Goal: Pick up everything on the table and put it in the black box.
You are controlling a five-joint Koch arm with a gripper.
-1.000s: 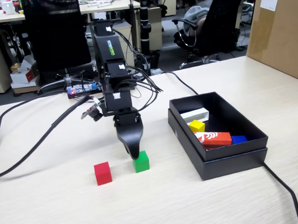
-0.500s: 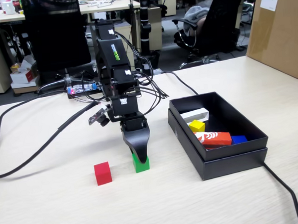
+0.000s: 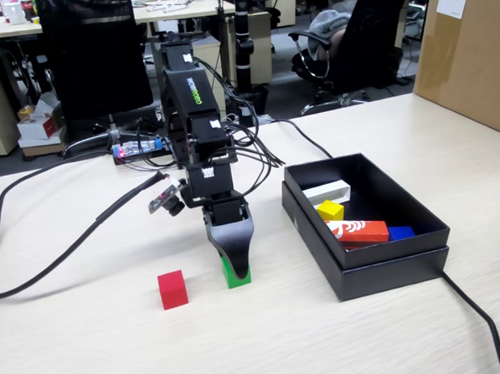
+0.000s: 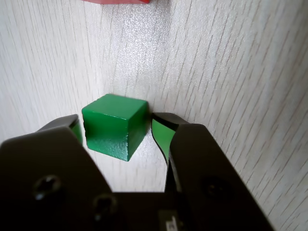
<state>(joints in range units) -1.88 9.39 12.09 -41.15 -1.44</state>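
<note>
A green cube [image 3: 237,276] sits on the pale wood table, seen close in the wrist view [image 4: 114,125]. My gripper [image 3: 232,267] is lowered over it with one jaw on each side [image 4: 116,122]. The left jaw touches the cube and a thin gap shows at the right jaw. A red cube [image 3: 172,289] lies to the left of it in the fixed view; only its edge shows at the top of the wrist view [image 4: 118,1]. The black box [image 3: 380,274] stands to the right and holds a white block [image 3: 327,191], a yellow cube [image 3: 330,209], a red block [image 3: 357,230] and a blue block [image 3: 400,232].
A thick black cable [image 3: 36,265] curves over the table's left side, and another [image 3: 479,317] runs from the box to the front right. A cardboard box [image 3: 465,50] stands at the far right. Wires and a small circuit board [image 3: 135,149] lie behind the arm.
</note>
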